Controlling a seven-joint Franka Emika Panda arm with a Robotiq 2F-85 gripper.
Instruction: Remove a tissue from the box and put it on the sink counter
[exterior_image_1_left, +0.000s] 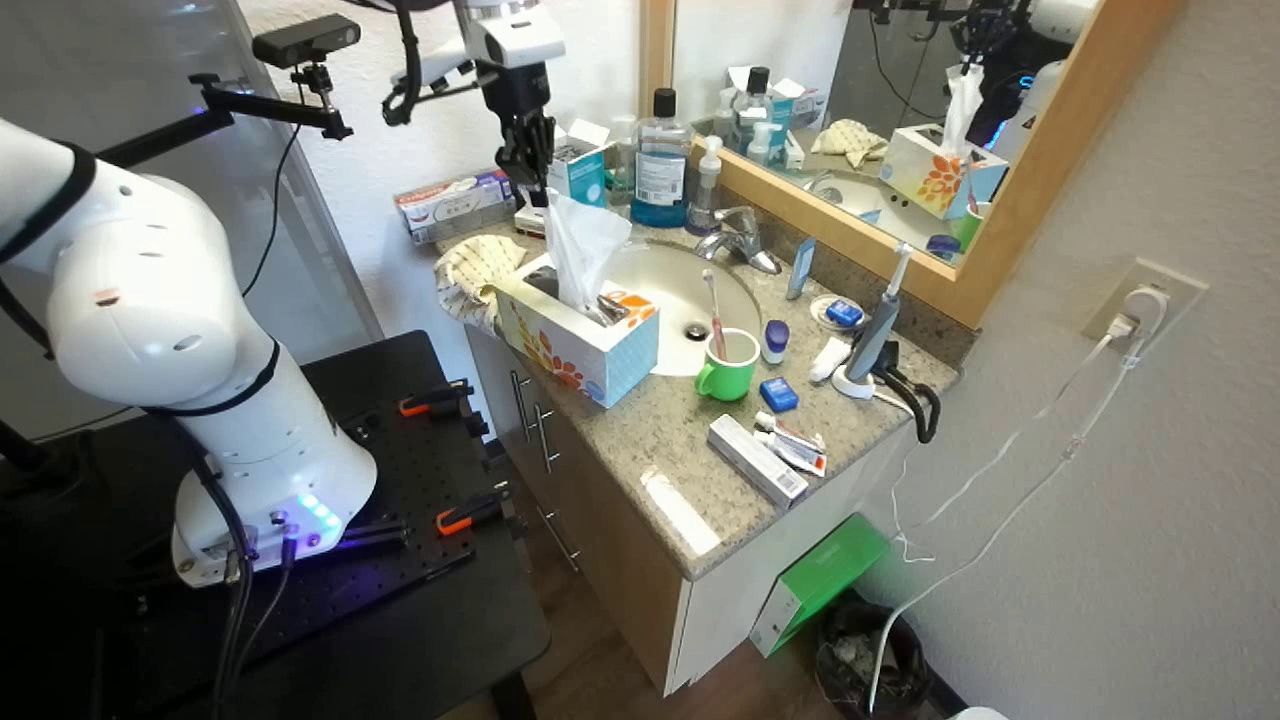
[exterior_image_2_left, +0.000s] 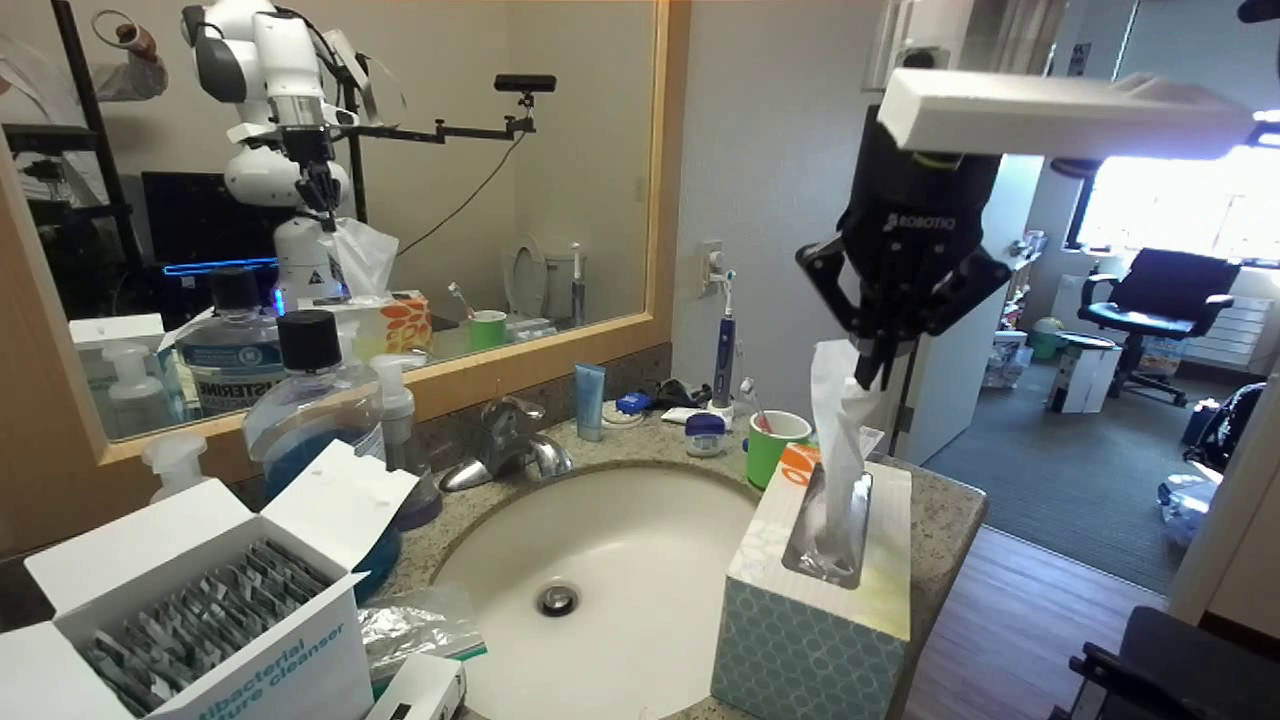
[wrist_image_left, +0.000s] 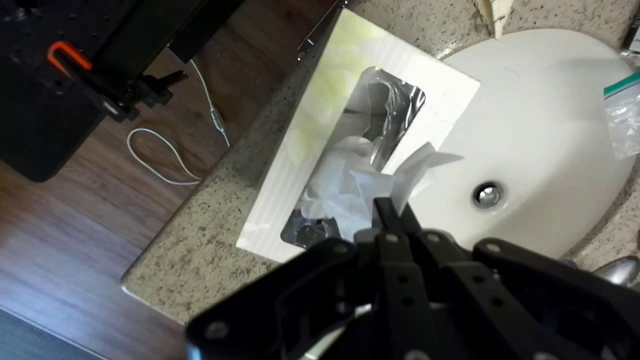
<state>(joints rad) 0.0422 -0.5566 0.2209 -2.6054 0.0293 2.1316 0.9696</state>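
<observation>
The tissue box stands on the sink counter beside the white basin; the box also shows in an exterior view and in the wrist view. The white tissue rises from the box's oval slot, stretched upward and creased, its lower end inside the slot; it also shows in an exterior view and the wrist view. My gripper is above the box, fingertips closed on the tissue's top edge. In the wrist view the fingertips cover part of the tissue.
A green cup with a toothbrush stands by the box. A patterned cloth lies behind the box. The faucet, mouthwash bottle and open packet box line the basin. A mirror hangs above the counter.
</observation>
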